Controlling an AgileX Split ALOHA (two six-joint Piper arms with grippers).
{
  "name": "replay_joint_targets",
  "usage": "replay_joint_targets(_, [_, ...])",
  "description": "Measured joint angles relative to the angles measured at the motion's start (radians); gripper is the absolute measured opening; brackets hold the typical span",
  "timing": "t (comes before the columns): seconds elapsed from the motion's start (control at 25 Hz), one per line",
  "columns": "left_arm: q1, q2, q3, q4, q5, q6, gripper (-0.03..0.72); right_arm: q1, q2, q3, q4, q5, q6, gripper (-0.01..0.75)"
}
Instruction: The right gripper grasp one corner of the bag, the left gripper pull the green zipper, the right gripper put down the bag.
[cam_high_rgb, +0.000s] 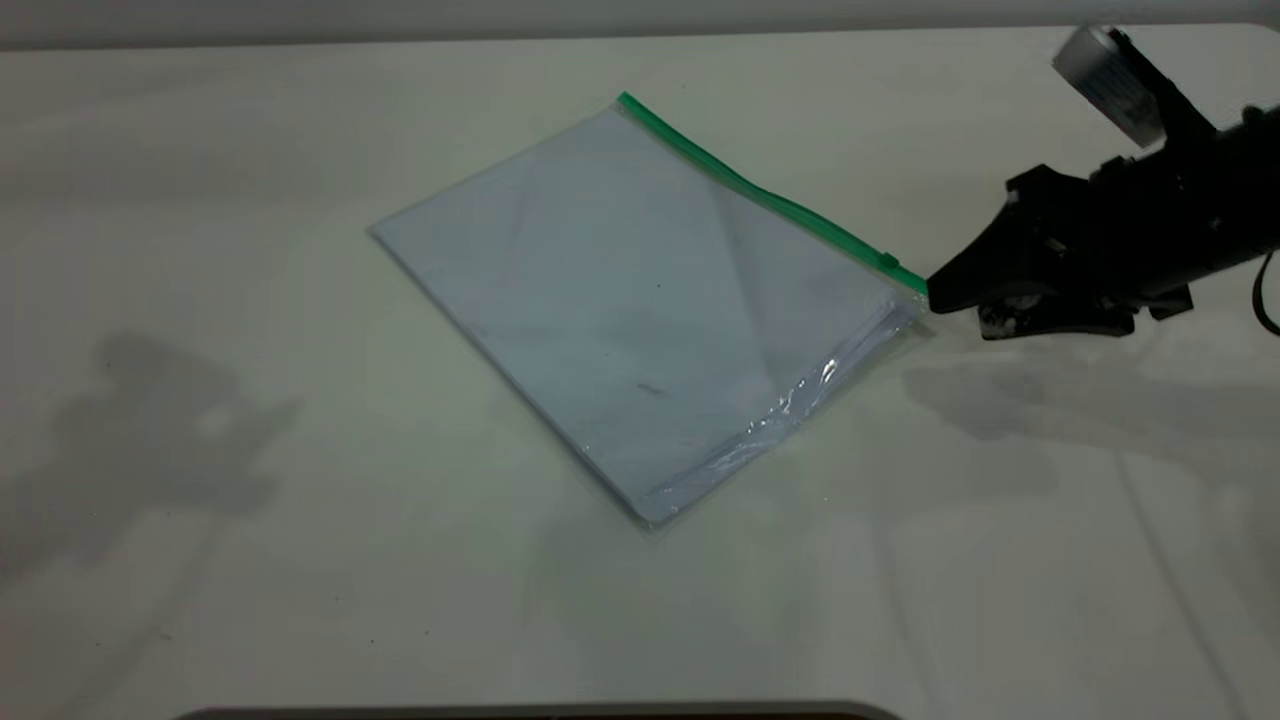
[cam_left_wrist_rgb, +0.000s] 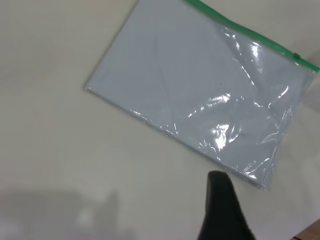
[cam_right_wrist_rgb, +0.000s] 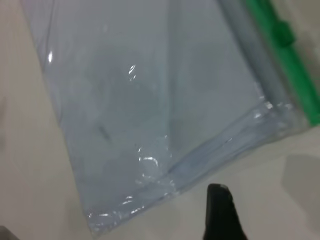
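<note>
Closing on bag (cam_high_rgb: 640, 310) corner, right gripper (cam_high_rgb: 935, 293) nears green zipper (cam_high_rgb: 770, 195); finger state unclear; risk: tip pushes slick plastic aside.

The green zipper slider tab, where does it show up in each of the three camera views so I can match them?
Exterior view: the slider tab sits near the right end of the green zipper, close to the right gripper.
Left wrist view: the tab is at the picture's right edge, on the strip.
Right wrist view: the tab is near the upper right.
Shared landmark: the bag corner just past the tab.
</note>
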Motion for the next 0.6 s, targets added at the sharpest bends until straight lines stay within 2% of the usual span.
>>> replay_joint_targets(0.12, [0.0,0.001,0.0,0.0,-0.003,0.0,0.536,-0.044,0.076,-0.048,0.002,0.1,-0.018,0.522])
replay_joint_targets(0.24, [0.001,0.007,0.0,0.0,-0.005,0.002,0.536,-0.055,0.141,-0.106,0.004,0.152,-0.029,0.522])
replay_joint_targets(0.6, [0.001,0.032,-0.001,-0.003,-0.01,0.003,0.537,-0.049,0.263,-0.237,0.027,0.19,-0.034,0.524])
